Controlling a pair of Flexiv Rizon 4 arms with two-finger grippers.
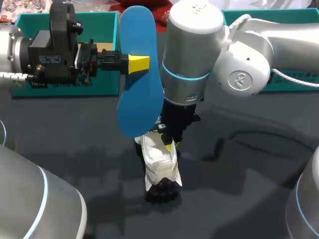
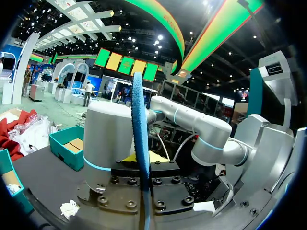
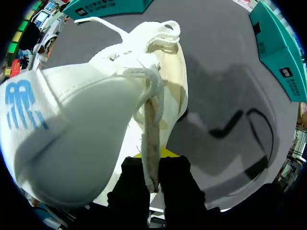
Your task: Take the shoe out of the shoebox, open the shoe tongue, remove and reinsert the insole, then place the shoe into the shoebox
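The blue insole (image 1: pixel 138 69) hangs upright above the table with my left gripper (image 1: pixel 139 63) shut on its middle. In the left wrist view the insole (image 2: pixel 139 124) shows edge-on, clamped in the left gripper (image 2: pixel 145 168). The white shoe (image 1: pixel 160 167) lies on the dark table, its black sole end toward the front. My right gripper (image 1: pixel 172 143) points down at the shoe's opening. In the right wrist view the right gripper (image 3: pixel 152 167) is shut on a thin white edge of the shoe (image 3: pixel 72 134) near the laces (image 3: pixel 153 81).
A teal shoebox (image 1: pixel 102 22) stands open at the back left behind my left arm. A second teal box (image 1: pixel 294 82) sits at the back right behind my right arm, also seen as a teal box (image 3: pixel 280 48) beside the shoe. A curved shadow lies on the table.
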